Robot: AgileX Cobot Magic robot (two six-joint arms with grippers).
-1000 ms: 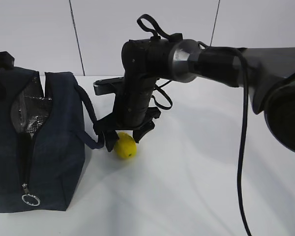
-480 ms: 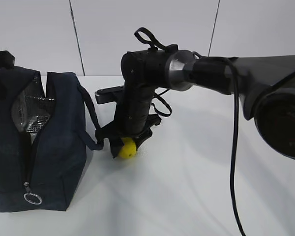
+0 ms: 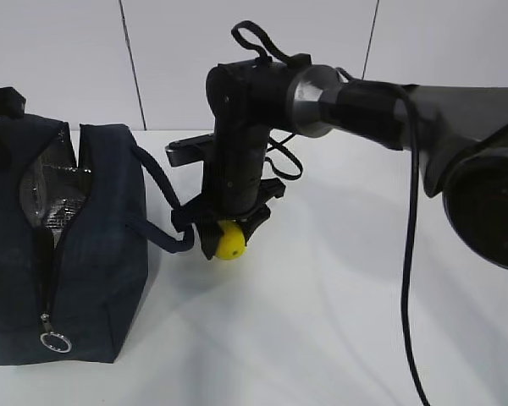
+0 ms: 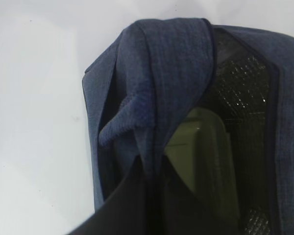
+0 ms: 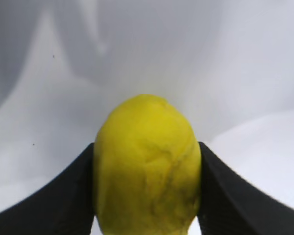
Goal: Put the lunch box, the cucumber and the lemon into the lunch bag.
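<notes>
My right gripper (image 3: 228, 238) is shut on the small yellow lemon (image 3: 231, 244) and holds it on the white table, beside the lunch bag's right side. In the right wrist view the lemon (image 5: 147, 166) sits squarely between the two black fingers (image 5: 63, 200). The navy lunch bag (image 3: 102, 254) stands at the left with its zipper open and its silver lining showing. My left gripper (image 4: 152, 178) is shut on the bag's (image 4: 166, 73) fabric edge. The lunch box's pale green lid (image 4: 201, 147) shows inside the bag. The cucumber is out of view.
A loop handle (image 3: 162, 203) of the bag hangs out to the right and reaches my right gripper's near finger. The zipper's silver ring pull (image 3: 53, 342) hangs low on the bag's front. The white table (image 3: 339, 321) extends to the right and front.
My right gripper has closed on the lemon, moving slightly right. The bag has not moved.
</notes>
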